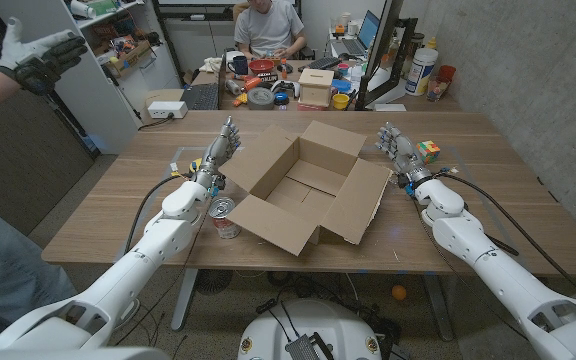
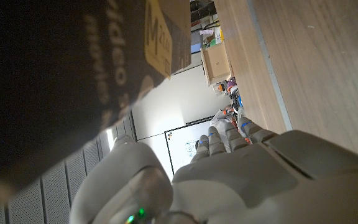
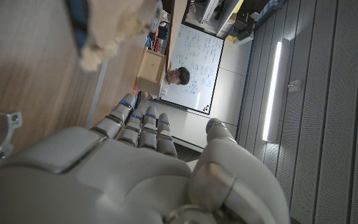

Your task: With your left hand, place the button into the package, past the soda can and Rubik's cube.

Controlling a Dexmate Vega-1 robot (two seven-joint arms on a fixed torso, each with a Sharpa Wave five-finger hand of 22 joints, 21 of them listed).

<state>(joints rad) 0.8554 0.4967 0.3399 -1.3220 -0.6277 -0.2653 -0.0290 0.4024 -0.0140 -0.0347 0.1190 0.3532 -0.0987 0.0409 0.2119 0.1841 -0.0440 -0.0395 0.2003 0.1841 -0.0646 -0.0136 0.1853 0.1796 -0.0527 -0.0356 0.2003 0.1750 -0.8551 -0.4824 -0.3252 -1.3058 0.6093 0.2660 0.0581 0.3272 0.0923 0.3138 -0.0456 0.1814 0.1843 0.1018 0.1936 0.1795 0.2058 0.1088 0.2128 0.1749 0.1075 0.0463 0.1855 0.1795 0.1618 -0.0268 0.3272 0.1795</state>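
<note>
Left hand (image 1: 222, 146) beside package (image 1: 308, 185), label "Mid" partly readable

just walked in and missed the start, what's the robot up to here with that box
Nothing is being handled at the moment. An open cardboard box sits mid-table with the left hand raised beside its left flap and the right hand beside its right, both holding nothing. A soda can stands by the left forearm, and a Rubik's cube lies beyond the right hand. I can't spot a button.
</note>
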